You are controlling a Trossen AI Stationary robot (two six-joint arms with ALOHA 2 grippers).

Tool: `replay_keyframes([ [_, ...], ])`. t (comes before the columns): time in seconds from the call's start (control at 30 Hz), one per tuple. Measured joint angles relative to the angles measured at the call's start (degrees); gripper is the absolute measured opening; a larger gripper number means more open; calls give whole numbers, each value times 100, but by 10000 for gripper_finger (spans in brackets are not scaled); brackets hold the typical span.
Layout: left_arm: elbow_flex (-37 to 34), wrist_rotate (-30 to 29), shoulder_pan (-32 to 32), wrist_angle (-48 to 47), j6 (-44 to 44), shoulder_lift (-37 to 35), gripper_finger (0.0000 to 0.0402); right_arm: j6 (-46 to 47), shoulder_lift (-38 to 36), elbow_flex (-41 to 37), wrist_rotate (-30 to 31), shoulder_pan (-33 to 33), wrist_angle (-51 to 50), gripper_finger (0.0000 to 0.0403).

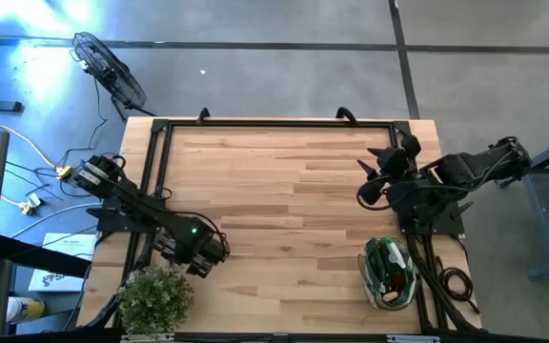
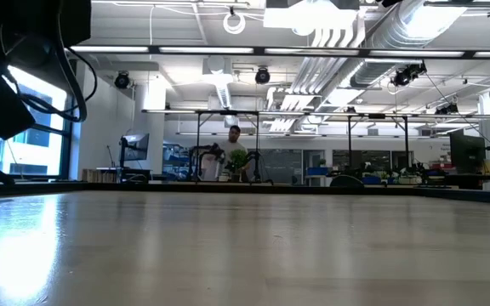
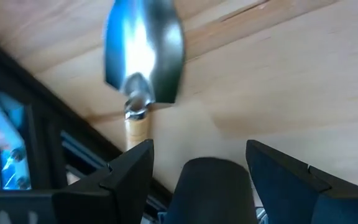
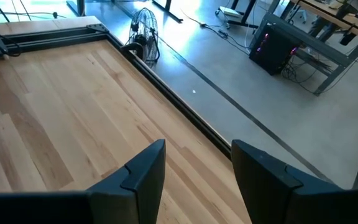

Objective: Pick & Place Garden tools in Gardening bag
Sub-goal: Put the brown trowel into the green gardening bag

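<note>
Wooden table (image 1: pixel 284 191), pale planks in a black frame, bare across its middle. Gardening bag (image 1: pixel 390 272) sits at the near right corner, mouth up, green and red items already inside. Bushy potted plant (image 1: pixel 156 297) at the near left corner. Left gripper (image 1: pixel 201 250) low beside the plant; right gripper (image 1: pixel 375 181) hovers above the right side, fingers parted, holding nothing. Left wrist view alone shows a wooden-handled trowel (image 3: pixel 143 59), silver blade on the boards, handle running toward the spread, unloaded fingers (image 3: pixel 129 167); overhead, the arm hides it. Judgement: centre the jaws over the handle, lower, clamp firmly before lifting.
</note>
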Motion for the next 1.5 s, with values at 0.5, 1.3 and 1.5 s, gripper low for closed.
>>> replay_keyframes([
  [0.5, -291, 99, -196, 196, -163, 2, 245, -2, 0, 0, -148, 0, 26, 174],
  [1.3, -288, 141, -196, -321, 134, 2, 245, -2, 4, 0, -161, 0, 24, 174],
  [1.5, -490, 270, -196, -207, 159, 4, 245, -2, 4, 0, -162, 0, 24, 174],
])
